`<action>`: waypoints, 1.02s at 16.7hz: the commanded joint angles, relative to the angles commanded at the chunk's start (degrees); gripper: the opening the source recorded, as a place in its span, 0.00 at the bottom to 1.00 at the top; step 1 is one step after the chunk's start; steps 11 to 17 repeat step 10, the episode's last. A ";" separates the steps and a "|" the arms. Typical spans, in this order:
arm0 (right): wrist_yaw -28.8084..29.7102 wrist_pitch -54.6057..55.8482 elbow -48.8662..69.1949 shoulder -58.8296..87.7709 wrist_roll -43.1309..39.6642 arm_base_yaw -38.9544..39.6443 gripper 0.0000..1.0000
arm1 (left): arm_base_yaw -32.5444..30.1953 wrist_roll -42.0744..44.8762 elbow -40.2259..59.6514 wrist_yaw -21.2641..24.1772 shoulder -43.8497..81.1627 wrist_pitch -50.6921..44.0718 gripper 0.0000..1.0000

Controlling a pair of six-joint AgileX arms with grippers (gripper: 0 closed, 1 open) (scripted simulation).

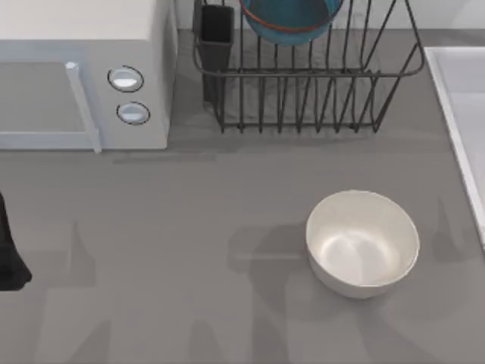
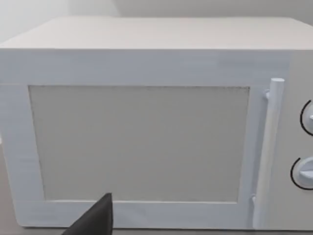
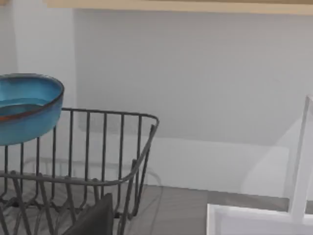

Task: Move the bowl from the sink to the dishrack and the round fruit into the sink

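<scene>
- One bowl (image 1: 292,19), top cut off, sits in one dishrack (image 1: 303,83), upper centre.
- One white bowl (image 1: 362,241), lower right.
- Sink (image 1: 462,114) cropped at right edge.
- Neither gripper's finger state can be told.

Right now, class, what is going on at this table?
Nothing is being held. The teal-blue bowl already sits in the black dishrack, beside the microwave. A plain white bowl stands on the grey table, with the sink at the right edge. The left arm waits at the left edge, facing the microwave.
</scene>
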 joint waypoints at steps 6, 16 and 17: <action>10.17 -15.90 -6.65 -17.78 -0.11 3.65 1.00 | 0.00 0.00 0.00 0.00 0.00 0.00 1.00; 11.70 -17.02 -7.55 -19.32 -0.05 3.39 1.00 | 0.00 0.00 0.00 0.00 0.00 0.00 1.00; 11.70 -17.02 -7.55 -19.32 -0.05 3.39 1.00 | 0.00 0.00 0.00 0.00 0.00 0.00 1.00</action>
